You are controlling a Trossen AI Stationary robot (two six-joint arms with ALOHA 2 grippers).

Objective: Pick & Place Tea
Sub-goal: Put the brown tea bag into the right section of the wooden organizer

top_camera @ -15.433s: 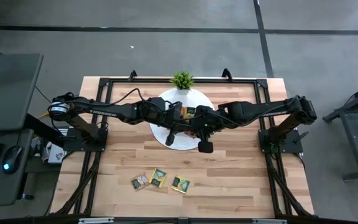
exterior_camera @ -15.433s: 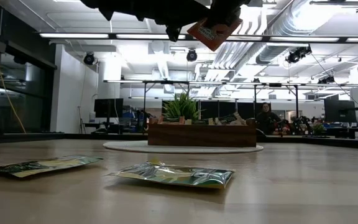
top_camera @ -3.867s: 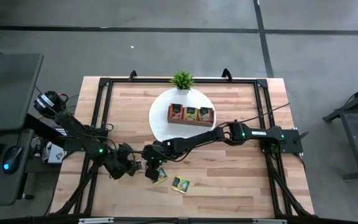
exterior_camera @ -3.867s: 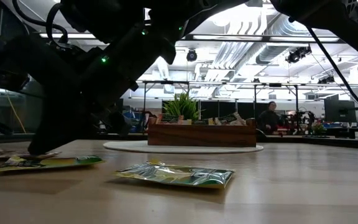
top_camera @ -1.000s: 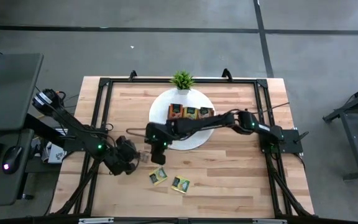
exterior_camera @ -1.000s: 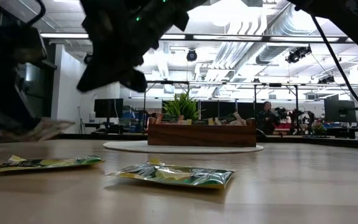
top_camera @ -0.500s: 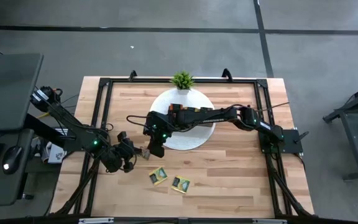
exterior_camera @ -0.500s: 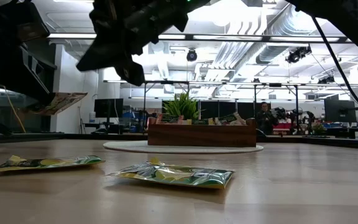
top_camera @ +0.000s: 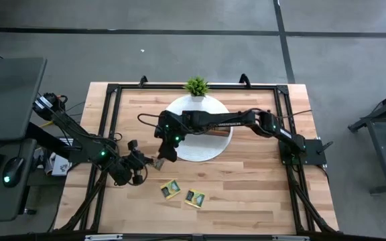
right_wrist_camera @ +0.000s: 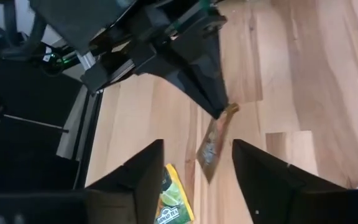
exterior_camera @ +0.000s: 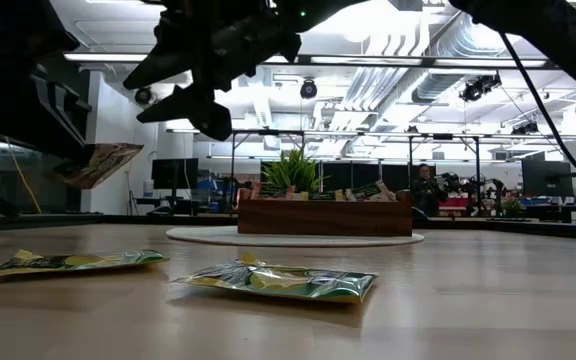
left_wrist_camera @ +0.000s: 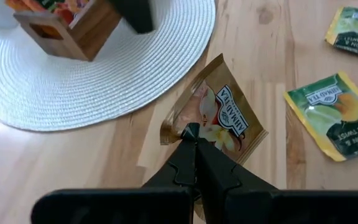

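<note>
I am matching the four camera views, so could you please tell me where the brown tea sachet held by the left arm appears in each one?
High view: brown sachet in the left claw, beside the white mat.
Low view: sachet hangs at the left, above the table.
Left wrist view: sachet at centre, pinched by a corner.
Right wrist view: sachet at centre, between the open right claw fingers.
Shared landmark: the lemon-green sachet.

Even overhead light is seen on the table [top_camera: 246, 181] — shadows soft. Low view is backlit by ceiling strips [exterior_camera: 368, 62]; arms are silhouetted, near sachets [exterior_camera: 278, 281] slightly blurred.
</note>
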